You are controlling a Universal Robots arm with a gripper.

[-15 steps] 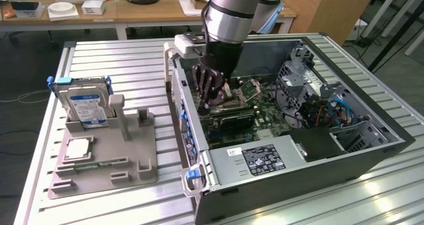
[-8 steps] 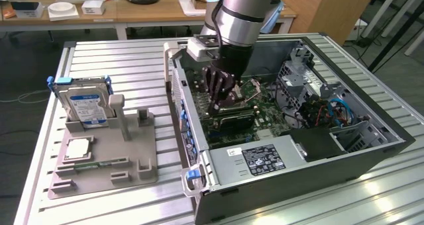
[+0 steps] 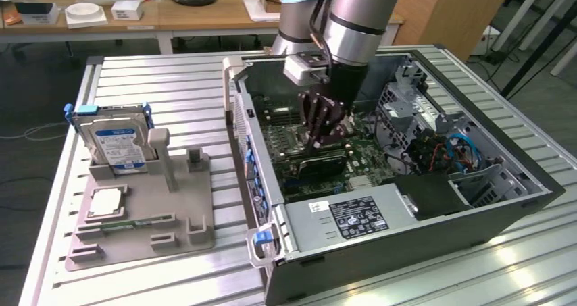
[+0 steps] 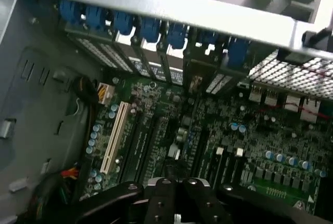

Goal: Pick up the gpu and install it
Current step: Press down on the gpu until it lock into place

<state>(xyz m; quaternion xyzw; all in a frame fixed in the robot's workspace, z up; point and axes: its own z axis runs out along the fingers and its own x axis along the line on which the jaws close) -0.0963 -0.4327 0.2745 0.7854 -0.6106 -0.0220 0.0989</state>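
Closed hand (image 3: 321, 142) hangs low inside the open computer case (image 3: 505, 205), fingers together above the motherboard (image 4: 218, 130).

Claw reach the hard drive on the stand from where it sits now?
Probably not directly: the claw is shut down inside the PC case, whose side wall stands between it and the hard drive.

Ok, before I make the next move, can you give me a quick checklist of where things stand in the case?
1. Claw shut: ok.
2. Claw inside the open case, over the motherboard: ok.
3. Gpu, the dark card under the claw, gripped: cannot tell.
4. Gpu seated in a slot: cannot tell.
5. Hard drive upright in its holder, outside the case: ok.
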